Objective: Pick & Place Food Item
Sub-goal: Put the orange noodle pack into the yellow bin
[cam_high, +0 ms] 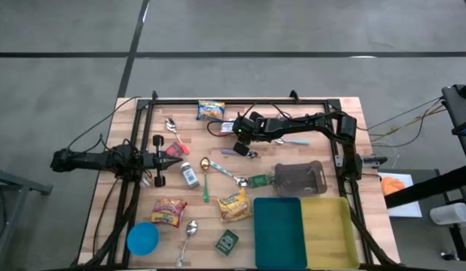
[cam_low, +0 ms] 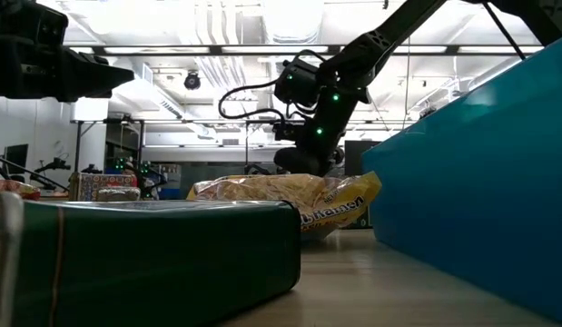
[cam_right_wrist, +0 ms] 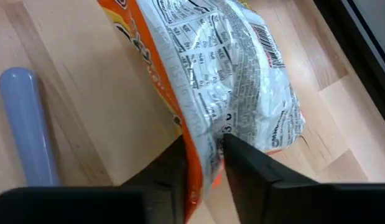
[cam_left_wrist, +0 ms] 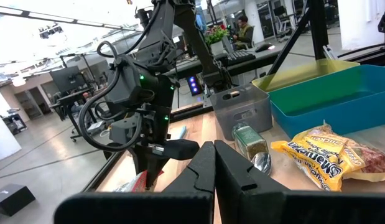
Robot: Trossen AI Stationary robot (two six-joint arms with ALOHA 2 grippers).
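Orange-and-silver printed snack packet (cam_right_wrist: 229, 93); teal tray (cam_high: 277, 229); yellow tray (cam_high: 329, 229)

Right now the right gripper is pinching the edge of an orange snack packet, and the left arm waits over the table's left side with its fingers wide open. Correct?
Not quite. The left gripper has its fingers shut together, as the left wrist view shows. The rest holds: the right gripper pinches the edge of the orange snack packet, and the left arm waits over the table's left side.

tabletop (cam_high: 210, 226): pale wood planks, matt | orange snack bag (cam_right_wrist: 223, 81): glossy crinkled film | teal tray (cam_high: 278, 233), lower centre: smooth plastic | spoon (cam_high: 189, 229): shiny metal | green tin (cam_low: 153, 259): smooth, faint sheen | end effector (cam_right_wrist: 204, 158) fingers: matt dark plastic
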